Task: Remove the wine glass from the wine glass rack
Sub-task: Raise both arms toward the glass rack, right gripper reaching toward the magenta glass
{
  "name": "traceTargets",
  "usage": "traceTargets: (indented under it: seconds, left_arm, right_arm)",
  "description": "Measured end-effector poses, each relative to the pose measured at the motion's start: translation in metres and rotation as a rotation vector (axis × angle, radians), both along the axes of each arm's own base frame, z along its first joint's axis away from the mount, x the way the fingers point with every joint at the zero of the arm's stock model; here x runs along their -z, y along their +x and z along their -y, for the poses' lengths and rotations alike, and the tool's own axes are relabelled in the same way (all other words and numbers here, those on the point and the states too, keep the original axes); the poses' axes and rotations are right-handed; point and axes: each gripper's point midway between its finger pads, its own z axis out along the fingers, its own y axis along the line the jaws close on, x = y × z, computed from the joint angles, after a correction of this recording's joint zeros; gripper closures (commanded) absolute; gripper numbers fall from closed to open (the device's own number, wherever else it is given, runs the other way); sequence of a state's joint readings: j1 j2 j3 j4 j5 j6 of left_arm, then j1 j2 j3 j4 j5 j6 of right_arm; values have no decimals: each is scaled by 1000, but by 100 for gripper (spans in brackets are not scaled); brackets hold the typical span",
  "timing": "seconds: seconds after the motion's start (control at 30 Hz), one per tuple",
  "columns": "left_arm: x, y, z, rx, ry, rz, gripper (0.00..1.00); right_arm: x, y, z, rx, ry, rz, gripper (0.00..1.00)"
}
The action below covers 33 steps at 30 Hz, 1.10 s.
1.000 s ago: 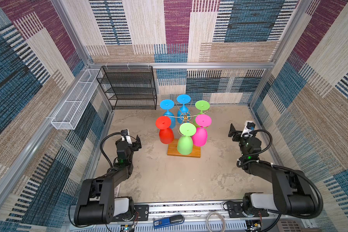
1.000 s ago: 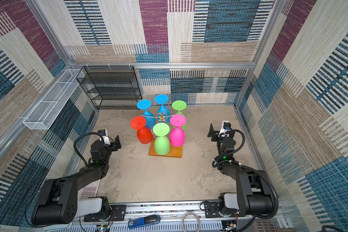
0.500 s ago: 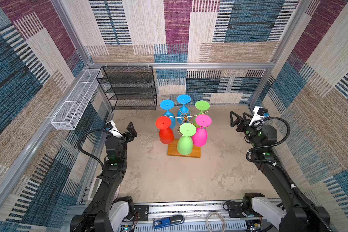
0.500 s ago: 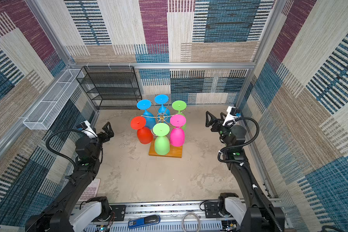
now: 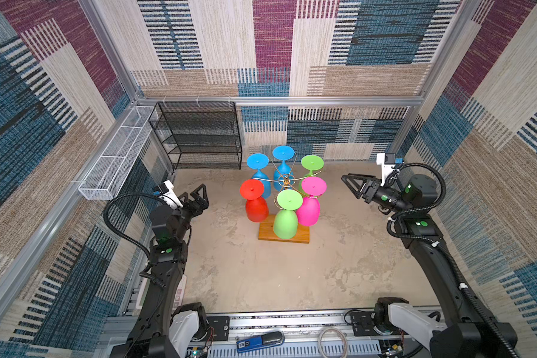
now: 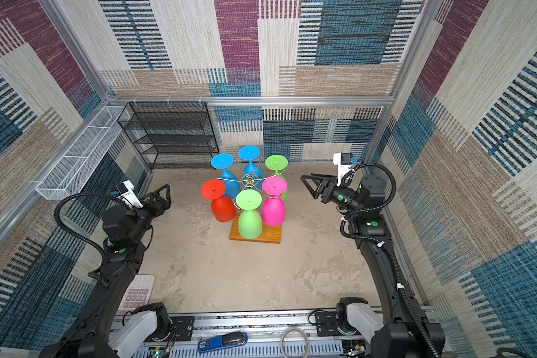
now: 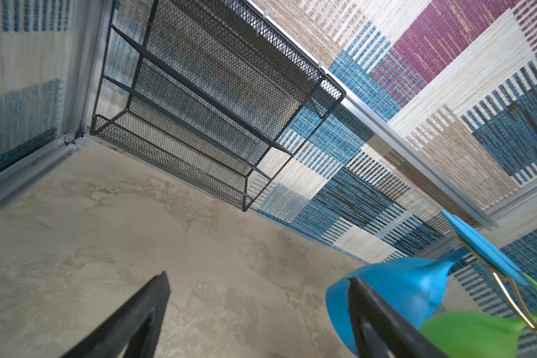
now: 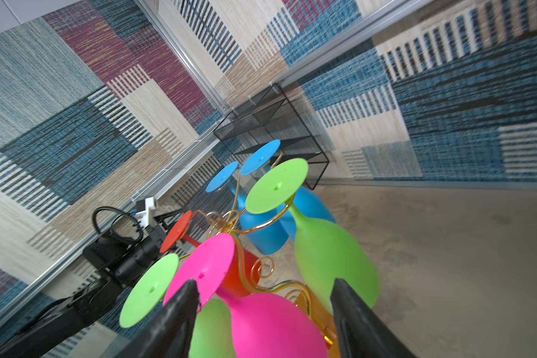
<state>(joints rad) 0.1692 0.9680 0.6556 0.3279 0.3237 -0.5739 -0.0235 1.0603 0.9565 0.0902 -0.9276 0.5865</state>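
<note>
I was at the approach: the pink glass (image 5: 309, 210) hung with five others on the rack (image 5: 265, 233) in the middle of the tabletop (image 5: 261, 279), left pincer (image 5: 194, 191) and right pincer (image 5: 349, 186) both apart, empty, well clear; next, I judged, the right should straddle its bowl and slide it off.

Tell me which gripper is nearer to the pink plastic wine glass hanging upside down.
Right. The right gripper hovers beside the pink wine glass, not touching; the left gripper is farther, beyond the red plastic wine glass.
</note>
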Motion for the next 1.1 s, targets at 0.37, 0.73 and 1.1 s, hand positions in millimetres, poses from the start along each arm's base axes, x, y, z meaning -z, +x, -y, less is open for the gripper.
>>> traceTargets:
  seconds: [0.37, 0.73, 1.1]
  left_arm:
    - [13, 6, 24, 168, -108, -80, 10]
    - [13, 3, 34, 236, -162, -94, 11]
    - [13, 1, 35, 248, -171, -89, 11]
  right_arm:
    - [13, -17, -12, -115, 43, -147, 38]
    - [17, -16, -35, -198, 64, -201, 38]
    - [13, -12, -52, -248, 68, -207, 49]
